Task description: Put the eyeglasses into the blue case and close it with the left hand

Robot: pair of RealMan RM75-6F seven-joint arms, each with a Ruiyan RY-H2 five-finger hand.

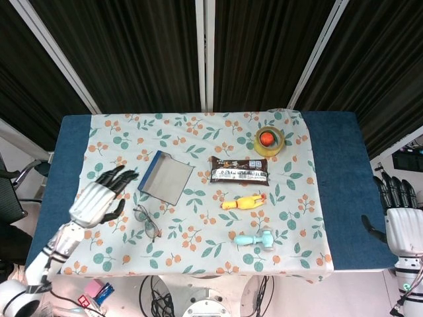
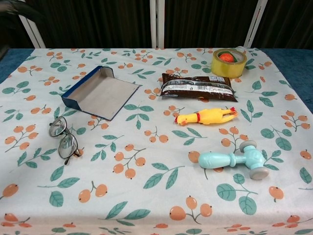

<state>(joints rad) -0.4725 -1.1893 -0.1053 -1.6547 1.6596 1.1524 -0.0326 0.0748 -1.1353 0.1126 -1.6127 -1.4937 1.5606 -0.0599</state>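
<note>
The left hand (image 1: 99,198), fingers spread and holding nothing, hovers just left of the eyeglasses (image 1: 147,222) and the open blue case (image 1: 166,177).

A blue table (image 1: 334,198) carries a floral cloth (image 1: 198,254) spread flat.

A brown snack packet (image 1: 239,170) lies on the floral tablecloth (image 1: 198,257). Behind it to the right stands a yellow tape roll (image 1: 269,140) with an orange ball (image 1: 266,138) inside. Just in front of the packet lies a yellow rubber chicken (image 1: 244,202), and further forward a teal toy hammer (image 1: 254,240).
</note>
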